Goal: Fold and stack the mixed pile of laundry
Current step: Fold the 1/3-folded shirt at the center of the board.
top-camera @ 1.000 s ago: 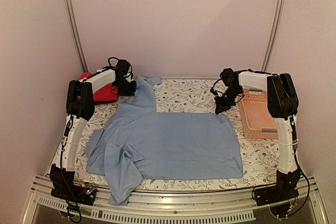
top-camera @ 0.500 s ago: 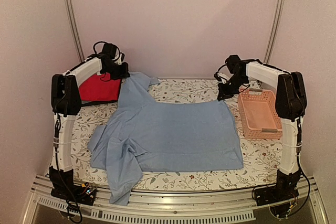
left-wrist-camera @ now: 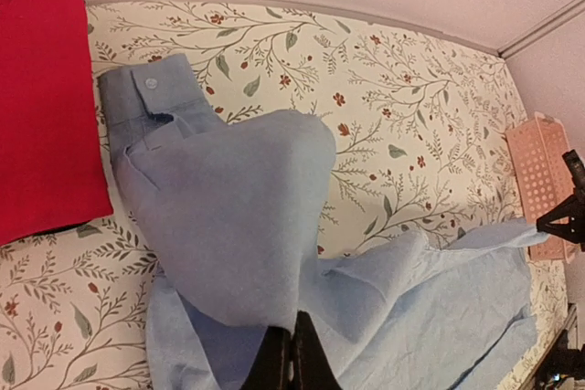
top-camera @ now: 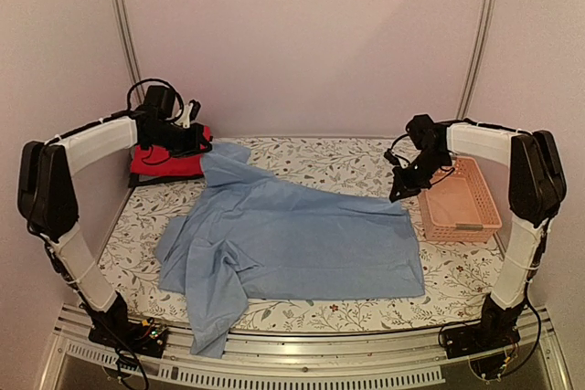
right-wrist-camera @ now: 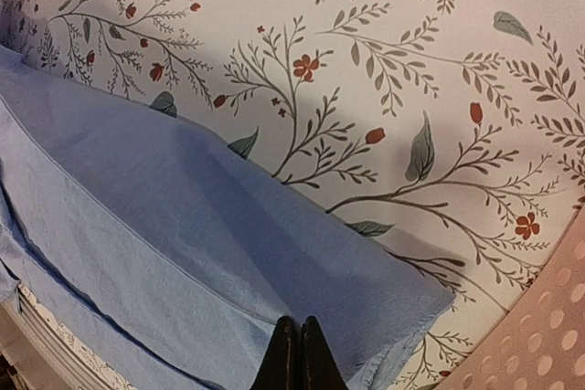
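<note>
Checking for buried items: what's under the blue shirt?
Only the floral tablecloth shows around the blue shirt; the red garment lies beside it. Anything beneath its middle is hidden.

I count three garments: one red garment (top-camera: 169,162), one dark garment under it and one light blue shirt (top-camera: 302,244). On the shirt I see one cuff (left-wrist-camera: 146,90) turned up toward my left wrist camera, carrying one button (left-wrist-camera: 151,82). There is one pink basket (top-camera: 462,203). One floral tablecloth (top-camera: 329,157) lies over one table (top-camera: 302,351). I have two arms, one left arm (top-camera: 91,139) and one right arm (top-camera: 484,139), and two end effectors: one left end effector (left-wrist-camera: 292,358), one right end effector (right-wrist-camera: 298,353).
</note>
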{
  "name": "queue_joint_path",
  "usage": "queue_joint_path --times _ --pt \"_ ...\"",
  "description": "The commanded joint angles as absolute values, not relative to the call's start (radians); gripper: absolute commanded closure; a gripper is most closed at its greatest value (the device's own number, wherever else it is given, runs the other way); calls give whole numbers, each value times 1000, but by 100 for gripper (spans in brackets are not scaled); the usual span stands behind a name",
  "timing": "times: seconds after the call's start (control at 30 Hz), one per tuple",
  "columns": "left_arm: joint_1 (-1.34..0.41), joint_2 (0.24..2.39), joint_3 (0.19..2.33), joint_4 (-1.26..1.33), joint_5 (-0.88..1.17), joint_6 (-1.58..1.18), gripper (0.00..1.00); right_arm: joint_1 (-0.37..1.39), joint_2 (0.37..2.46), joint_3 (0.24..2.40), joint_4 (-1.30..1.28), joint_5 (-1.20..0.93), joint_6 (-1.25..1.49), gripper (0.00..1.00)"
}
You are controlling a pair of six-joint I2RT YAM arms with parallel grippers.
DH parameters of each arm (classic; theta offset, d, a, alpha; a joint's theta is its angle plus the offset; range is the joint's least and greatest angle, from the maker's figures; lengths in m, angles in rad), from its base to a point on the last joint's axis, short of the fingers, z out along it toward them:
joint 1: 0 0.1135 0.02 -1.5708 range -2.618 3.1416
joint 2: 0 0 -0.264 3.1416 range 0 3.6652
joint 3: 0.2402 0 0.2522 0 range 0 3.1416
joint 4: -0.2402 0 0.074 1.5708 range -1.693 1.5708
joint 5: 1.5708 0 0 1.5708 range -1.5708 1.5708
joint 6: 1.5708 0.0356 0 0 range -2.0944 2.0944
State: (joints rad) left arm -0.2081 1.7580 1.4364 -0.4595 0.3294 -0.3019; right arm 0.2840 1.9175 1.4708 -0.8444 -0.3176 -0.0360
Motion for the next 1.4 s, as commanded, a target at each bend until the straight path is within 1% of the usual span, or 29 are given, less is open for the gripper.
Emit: queue_joint_path --times 0.0,0.23,0.5,0.67,0.77,0.8,0.83,0.9,0.93,0.97,1.0,1.03,1.1,1.17,1.23,1.3,1.37 --pt "-237 1588 1322 -418 348 -270 100 279 1807 1399 -830 -343 -20 100" --pt "-306 1431 1218 -555 280 -226 100 281 1761 1331 -852 -379 -23 100" --pt "-358 1253 1111 -726 185 -235 100 306 1766 1299 -897 -382 -5 100" --pt "-436 1240 998 -769 140 -255 100 308 1789 1253 -925 -378 39 100" --pt "-513 1293 1011 -810 131 -255 100 308 1818 1238 -952 -371 35 99" --pt "-520 1312 1009 -821 125 -259 99 308 1830 1237 -956 -371 34 96" --pt "-519 1331 1015 -845 119 -268 84 307 1835 1246 -963 -375 35 89" --pt "-519 1337 1016 -858 150 -271 58 307 1842 1279 -969 -377 44 66" --pt "-516 1318 1016 -837 165 -270 48 307 1835 1297 -963 -378 51 59" --pt "-505 1291 1017 -810 177 -283 39 308 1826 1318 -958 -389 58 55" --pt "-476 1260 1018 -777 204 -298 32 308 1819 1340 -952 -397 60 52" --pt "-431 1232 1014 -742 244 -313 30 307 1812 1359 -946 -401 62 50" --pt "-293 1193 1000 -675 314 -366 24 307 1806 1389 -934 -407 66 50" --pt "-156 1205 996 -646 342 -425 23 308 1808 1405 -920 -424 71 50" --pt "-58 1266 999 -635 367 -478 23 313 1815 1403 -898 -474 82 52" --pt "-13 1365 1020 -629 392 -485 23 331 1833 1396 -875 -500 93 52" --pt "-7 1448 1038 -618 365 -497 22 356 1854 1399 -859 -498 98 53"
